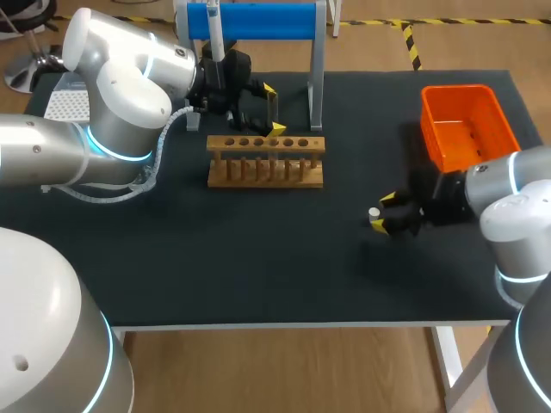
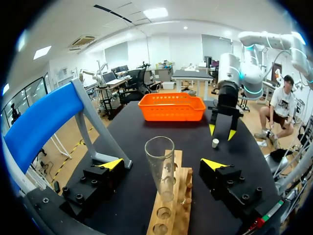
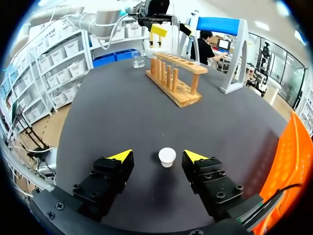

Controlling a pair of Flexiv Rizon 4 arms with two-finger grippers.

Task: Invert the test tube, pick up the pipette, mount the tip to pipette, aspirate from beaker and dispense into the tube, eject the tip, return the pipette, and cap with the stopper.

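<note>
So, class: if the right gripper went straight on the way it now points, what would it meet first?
Most likely the white stopper, standing just ahead between the open fingers of the right gripper, then the black table under it. Depth is unclear.

The counter (image 1: 258, 267) carries one wooden rack (image 1: 265, 163), one glass test tube (image 2: 160, 156), one white stopper (image 3: 167, 156), one orange basket (image 1: 465, 129), one blue stand (image 1: 267, 21), one pipette (image 1: 216, 39) and one beaker (image 3: 138, 59). There are two pincers, the left pincer (image 2: 162, 163) and the right pincer (image 3: 158, 155), each with two yellow-tipped fingers.
</note>
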